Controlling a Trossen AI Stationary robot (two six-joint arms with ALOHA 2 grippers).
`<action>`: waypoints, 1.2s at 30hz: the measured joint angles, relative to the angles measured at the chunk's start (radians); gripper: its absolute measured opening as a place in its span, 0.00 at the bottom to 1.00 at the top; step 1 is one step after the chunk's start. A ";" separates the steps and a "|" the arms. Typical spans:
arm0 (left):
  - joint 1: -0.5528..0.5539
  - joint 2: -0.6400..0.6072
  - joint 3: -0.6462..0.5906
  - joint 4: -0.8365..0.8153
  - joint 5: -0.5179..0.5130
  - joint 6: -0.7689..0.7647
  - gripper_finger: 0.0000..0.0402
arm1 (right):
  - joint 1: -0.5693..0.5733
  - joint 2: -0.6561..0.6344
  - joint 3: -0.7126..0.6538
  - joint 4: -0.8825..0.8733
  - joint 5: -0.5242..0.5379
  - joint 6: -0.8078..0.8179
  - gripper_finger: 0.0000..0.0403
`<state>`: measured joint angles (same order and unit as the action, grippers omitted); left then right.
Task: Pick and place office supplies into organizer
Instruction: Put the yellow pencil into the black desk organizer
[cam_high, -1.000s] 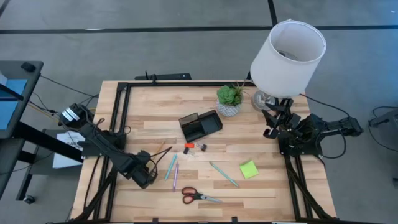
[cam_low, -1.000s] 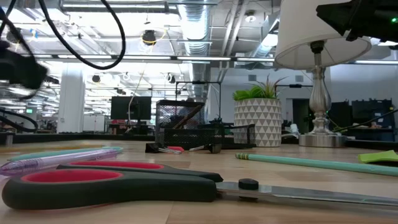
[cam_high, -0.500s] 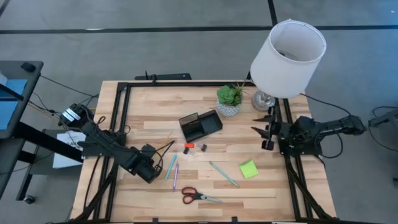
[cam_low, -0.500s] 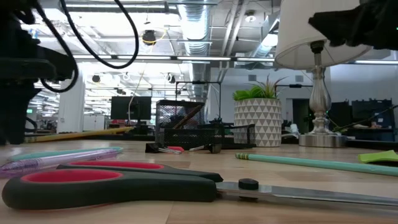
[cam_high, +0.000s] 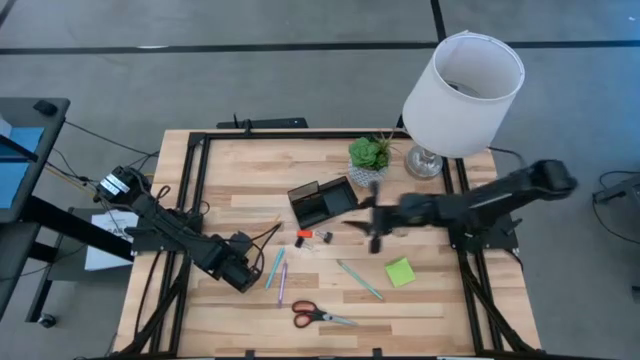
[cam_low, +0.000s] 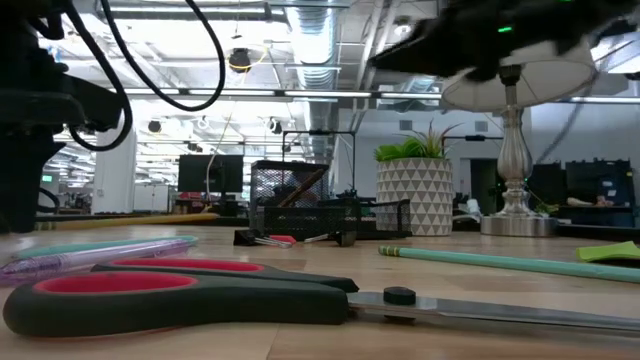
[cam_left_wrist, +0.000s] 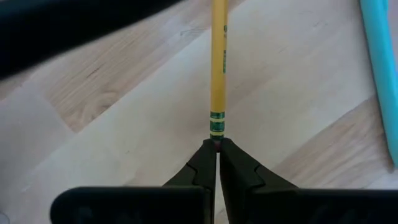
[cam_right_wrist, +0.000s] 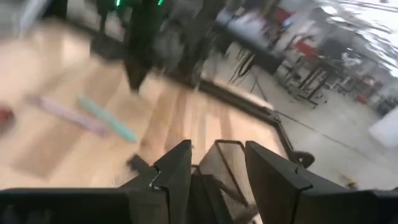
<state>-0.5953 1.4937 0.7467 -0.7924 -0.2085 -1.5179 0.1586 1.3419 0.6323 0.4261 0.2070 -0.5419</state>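
Bright, even light (right arm (cam_high: 450, 208) blurred)

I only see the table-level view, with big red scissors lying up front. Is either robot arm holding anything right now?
Observer: Yes. The left wrist view shows the left gripper shut on the end of a yellow pencil.
Operator: And the other arm?
Observer: From above, the right gripper reaches over the middle of the table, just beside the black organizer.
Operator: What is that green sliver at my right edge?
Observer: From above it is a square lime-green sticky-note pad, lying flat on the table.
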 joint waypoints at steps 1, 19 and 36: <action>-0.001 0.000 0.000 0.003 -0.006 0.005 0.00 | 0.005 0.064 0.060 -0.047 0.000 -0.034 0.36; -0.034 -0.005 0.074 0.066 -0.109 0.190 0.00 | 0.002 0.643 0.706 -0.382 -0.163 -0.173 0.36; 0.014 -0.005 0.098 0.064 -0.132 0.252 0.00 | 0.021 0.695 0.774 -0.471 -0.008 -0.199 0.36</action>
<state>-0.5812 1.4883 0.8448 -0.7284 -0.3405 -1.2660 0.1799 2.0373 1.4065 -0.0446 0.1993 -0.7409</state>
